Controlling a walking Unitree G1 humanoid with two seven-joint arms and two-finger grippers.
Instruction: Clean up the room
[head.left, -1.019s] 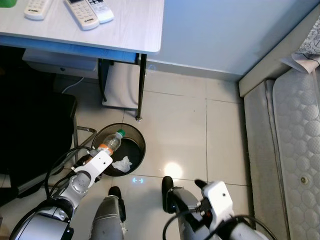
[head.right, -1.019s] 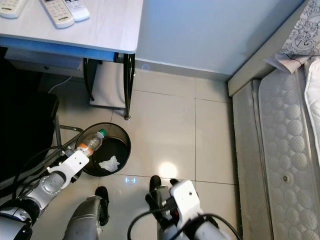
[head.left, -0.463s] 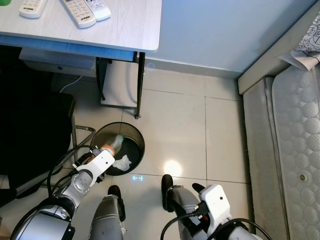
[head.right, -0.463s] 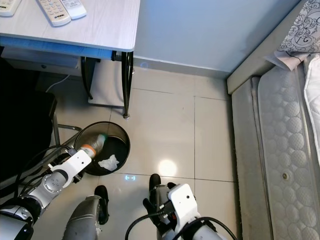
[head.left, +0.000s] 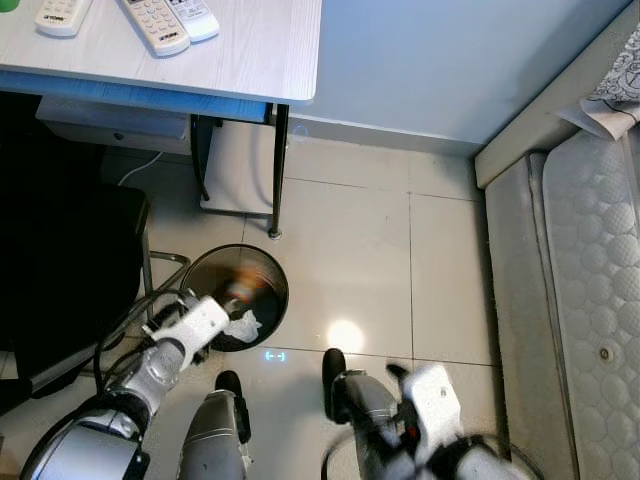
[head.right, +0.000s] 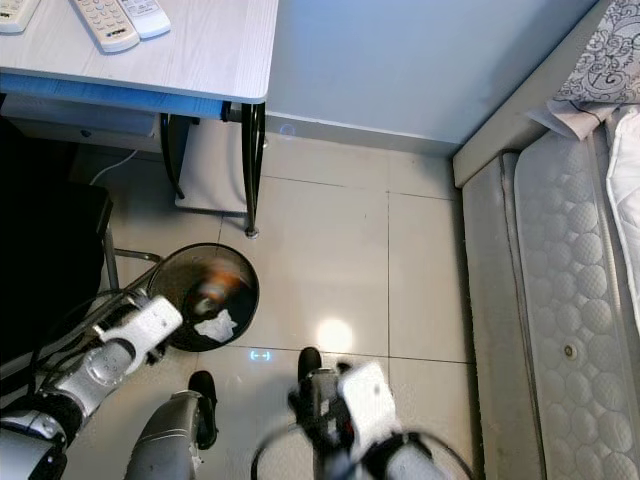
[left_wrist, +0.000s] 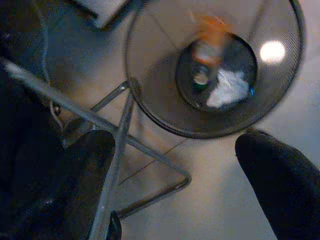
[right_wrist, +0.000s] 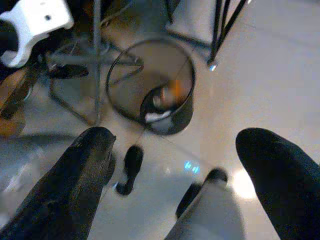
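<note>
Closest to the camera, the right gripper (right_wrist: 170, 175) hangs low over the tiled floor (head.left: 350, 250) by the robot's feet, blurry in the head views, its two black fingers spread wide with nothing between them. Over on the left, the left gripper (left_wrist: 195, 175) sits just at the near rim of the round black mesh trash bin (head.left: 268, 272), fingers (left_wrist: 280, 175) also wide apart and not holding anything. The plastic bottle (left_wrist: 207, 55) with the orange label is inside the bin, a motion-blurred smear, right next to a crumpled white tissue (head.left: 243, 325) on the bin's bottom. A black chair (head.left: 70, 260) stands beside the bin on the left. Further back is the desk (head.left: 250, 60), with three white remotes (head.left: 160, 20) lying on it. Along the right side runs a quilted mattress (head.left: 590, 280).
</note>
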